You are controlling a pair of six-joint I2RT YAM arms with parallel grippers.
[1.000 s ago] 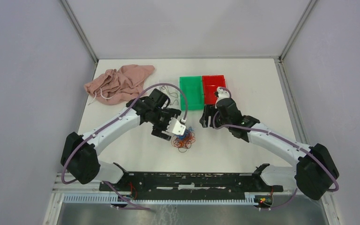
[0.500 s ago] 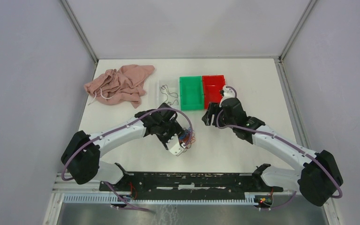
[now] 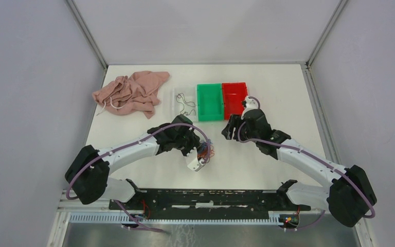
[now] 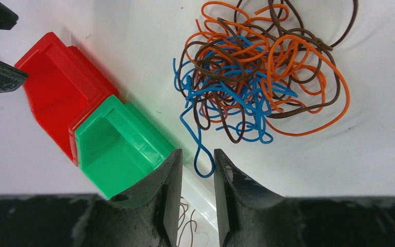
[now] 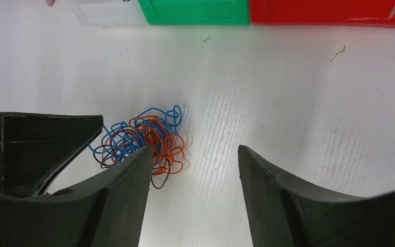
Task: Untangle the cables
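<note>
Working the left pincer point(image 4: 196, 154) from here, I have it low over the desk point(image 3: 267, 170) at the left edge of the cables point(image 4: 257, 77). Its jaws stand only a narrow gap apart. A stray blue loop point(image 4: 201, 174) sticks out of the wad and lies in that gap, not visibly pinched.

I chose that loop because it hangs free of the knot. I judge a single loose strand gives a cleaner pull than a bite into the middle, where orange, blue and dark brown wires cross each other.

The wad itself lies on the desk between the two arms, nearer to me than the trays and well apart from them.

The right pincer point(image 5: 194, 149) is empty, its jaws spread wide, hovering just beside the wad on the opposite side. I hold it there so it can pin the bundle or take a counter-grip when the left one draws a strand out.

The green tray point(image 4: 118, 144) and the red tray point(image 4: 56, 98) sit touching in a row, with a clear tray point(image 5: 108, 13) beside the green one. I take them for places to drop freed wires. The pink cloth point(image 3: 131, 92) lies far off at the back left, out of the way.
</note>
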